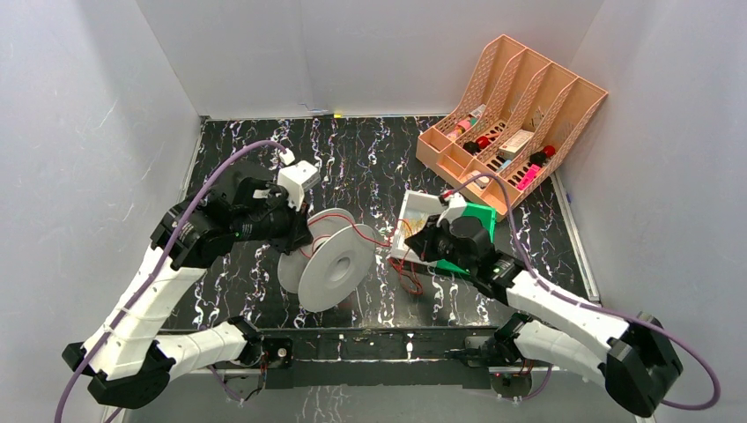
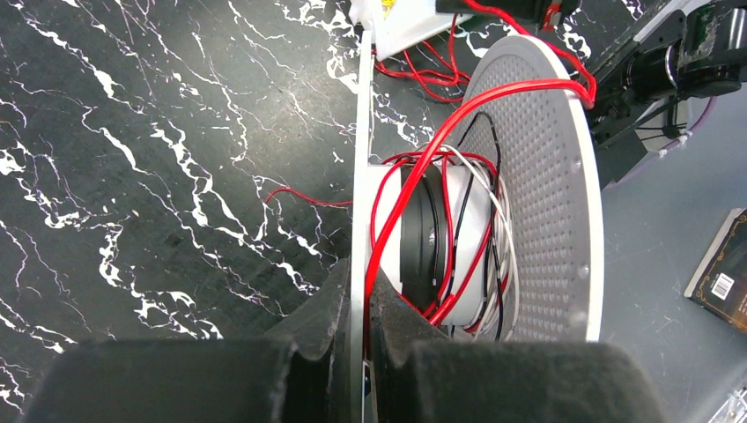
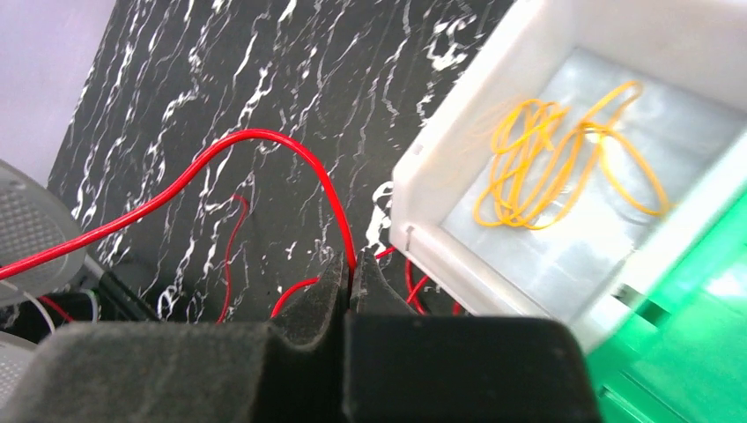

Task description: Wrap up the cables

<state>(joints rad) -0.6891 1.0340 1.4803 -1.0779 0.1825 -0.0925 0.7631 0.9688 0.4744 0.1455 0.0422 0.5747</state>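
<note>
The white spool (image 1: pixel 333 262) was held on edge near the middle of the marbled surface (image 1: pixel 352 159), one flange pinched between the fingers of the left hand (image 2: pixel 357 317). The red cable (image 3: pixel 220 159) was clamped tight in the right hand (image 3: pixel 350 280), just beside the white bin (image 3: pixel 440 203), and was stretched across to the spool's core, where red, black and white strands were wound.

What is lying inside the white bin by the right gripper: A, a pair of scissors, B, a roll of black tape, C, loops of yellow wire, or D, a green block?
C: the right wrist view shows yellow wire looped on the floor of the white bin, past the right gripper shut on the red cable.
</note>
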